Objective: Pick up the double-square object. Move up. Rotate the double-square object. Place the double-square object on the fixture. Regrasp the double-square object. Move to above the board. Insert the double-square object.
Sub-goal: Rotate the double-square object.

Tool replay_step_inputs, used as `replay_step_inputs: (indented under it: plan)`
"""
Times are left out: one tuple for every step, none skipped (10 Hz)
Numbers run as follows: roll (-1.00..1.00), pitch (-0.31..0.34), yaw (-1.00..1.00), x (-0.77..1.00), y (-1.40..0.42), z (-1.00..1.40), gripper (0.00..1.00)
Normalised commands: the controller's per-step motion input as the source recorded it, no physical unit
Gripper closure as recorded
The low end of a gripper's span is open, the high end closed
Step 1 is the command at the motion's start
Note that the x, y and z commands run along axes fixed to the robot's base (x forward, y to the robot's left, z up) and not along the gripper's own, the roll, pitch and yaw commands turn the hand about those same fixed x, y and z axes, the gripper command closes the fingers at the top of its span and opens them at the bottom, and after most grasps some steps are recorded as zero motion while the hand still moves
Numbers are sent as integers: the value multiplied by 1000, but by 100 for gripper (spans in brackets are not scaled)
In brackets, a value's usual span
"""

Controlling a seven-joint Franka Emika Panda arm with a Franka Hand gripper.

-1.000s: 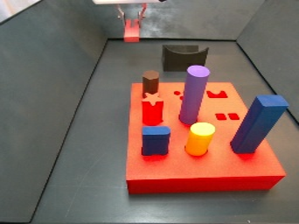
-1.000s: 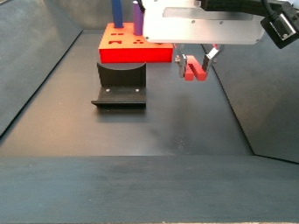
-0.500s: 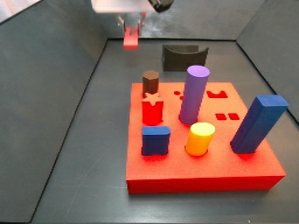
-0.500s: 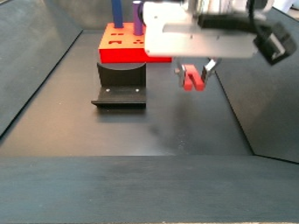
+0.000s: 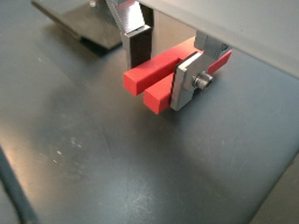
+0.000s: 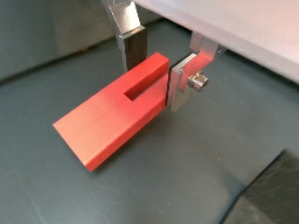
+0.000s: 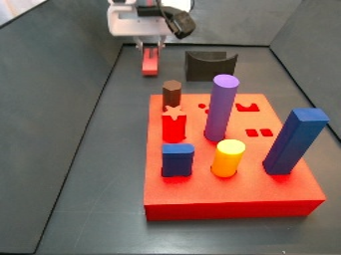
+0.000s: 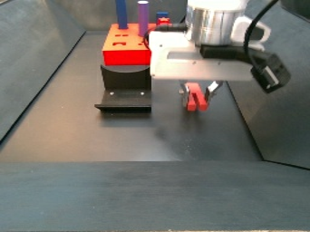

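Observation:
The double-square object [image 7: 151,63] is a slim red bar with a slot along it [image 6: 117,122] and a forked end [image 5: 149,81]. My gripper [image 7: 150,44] is shut on it, one silver finger [image 6: 184,80] flat against its side and the other finger [image 6: 133,45] on the far side. The bar hangs low over the dark floor [image 8: 194,98], left of the fixture [image 7: 206,64] and beyond the board [image 7: 233,194]. Whether the bar touches the floor I cannot tell. In a side view my gripper [image 8: 195,88] is right of the fixture [image 8: 123,95].
The red board [image 8: 127,47] carries purple [image 7: 220,107], blue [image 7: 294,140], yellow [image 7: 229,157] and brown [image 7: 172,94] pegs. Grey walls enclose the floor on both sides. The fixture [image 5: 84,24] shows behind the fingers in a wrist view.
The gripper has come down from the top of the side view towards the floor, still holding the red bar.

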Motion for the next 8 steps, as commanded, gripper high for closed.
replay_step_inputs:
  plan:
    - [-42,-26,21,42,5,-382,100]
    - [-48,-29,18,40,7,-221,100]
    - [0,0,0,0,0,0,0]
    - [0,0,0,0,0,1000,0]
    - [0,2,0,-1,0,1000,0]
    - [0,39,-7,-17,0,1000,0]
    - [1,55,-11,-17,2,1000,0]
    - [6,76,-20,-18,5,1000,0]
